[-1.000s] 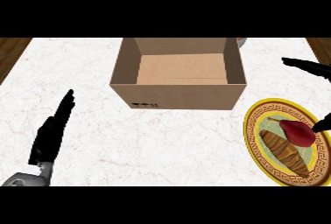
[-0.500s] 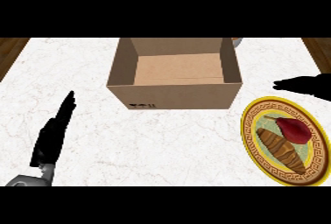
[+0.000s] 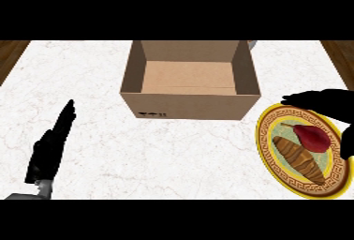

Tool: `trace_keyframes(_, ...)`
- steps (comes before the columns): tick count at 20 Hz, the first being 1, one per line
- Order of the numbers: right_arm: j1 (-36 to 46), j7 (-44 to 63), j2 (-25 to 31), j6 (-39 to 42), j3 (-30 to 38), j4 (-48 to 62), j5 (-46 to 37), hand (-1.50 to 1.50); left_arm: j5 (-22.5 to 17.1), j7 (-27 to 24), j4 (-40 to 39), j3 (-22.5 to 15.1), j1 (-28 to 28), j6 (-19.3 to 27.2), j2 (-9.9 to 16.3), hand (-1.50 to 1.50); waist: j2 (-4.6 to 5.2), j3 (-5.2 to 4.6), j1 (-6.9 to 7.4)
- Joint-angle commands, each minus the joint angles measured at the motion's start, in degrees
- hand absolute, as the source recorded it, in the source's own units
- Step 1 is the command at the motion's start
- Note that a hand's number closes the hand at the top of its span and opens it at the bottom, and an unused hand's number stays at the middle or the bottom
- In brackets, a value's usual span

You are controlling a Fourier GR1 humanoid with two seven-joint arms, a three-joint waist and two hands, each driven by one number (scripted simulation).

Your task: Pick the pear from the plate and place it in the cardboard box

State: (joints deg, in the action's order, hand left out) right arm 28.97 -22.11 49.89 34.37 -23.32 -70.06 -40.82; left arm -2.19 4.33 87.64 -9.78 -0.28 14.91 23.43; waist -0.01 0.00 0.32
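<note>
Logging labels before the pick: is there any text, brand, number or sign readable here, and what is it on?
No word, brand or number can be read.
Cardboard box: small dark marks low on its front wall, seemingly handling symbols, too small to make out.
Plate: a patterned border around the rim, ornament only, no lettering.
Pear, the pastry beside it, and the counter: no markings.

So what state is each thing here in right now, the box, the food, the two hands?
cardboard box: upright, flaps open, nothing visible inside
pear: lying on the plate, not held
croissant: lying on the plate beside the pear
plate: flat on the counter
right robot hand: open, over the plate's far edge
left robot hand: open, resting
</note>
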Motion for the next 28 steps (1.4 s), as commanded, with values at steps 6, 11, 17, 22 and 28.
trace_keyframes(6, -2.88, -1.26, -2.70, -1.78, 3.36, 2.16, -9.77, -1.50, 3.14, -1.63, -3.03, 1.95, -0.54, -2.01, -3.39, 0.00, 0.03, -0.01, -0.23)
trace_keyframes(11, -3.98, 1.27, -6.29, 2.01, 5.88, -1.48, -11.48, -1.50, 2.92, -2.45, -3.46, 4.74, -0.23, -4.02, -3.98, 0.00, -0.02, -0.02, -0.29)
trace_keyframes(17, -4.88, -3.92, -7.30, -0.73, 8.85, 2.25, -16.03, -1.50, 7.12, 3.46, 3.64, 2.77, 1.00, -2.98, -6.82, 0.00, -0.01, 0.01, -0.03)
trace_keyframes(22, -6.37, -6.04, -9.73, -4.94, 10.45, 6.24, -19.64, -1.50, 6.89, 0.71, 0.92, 6.18, 1.33, -6.38, -5.78, 0.00, 0.02, 0.00, -0.08)
trace_keyframes(28, -8.57, -3.81, -11.88, -1.22, 11.86, 0.28, -21.20, -1.50, 7.98, 2.01, 5.60, 6.74, 4.16, -6.59, -7.25, 0.00, -0.08, 0.00, -0.19)
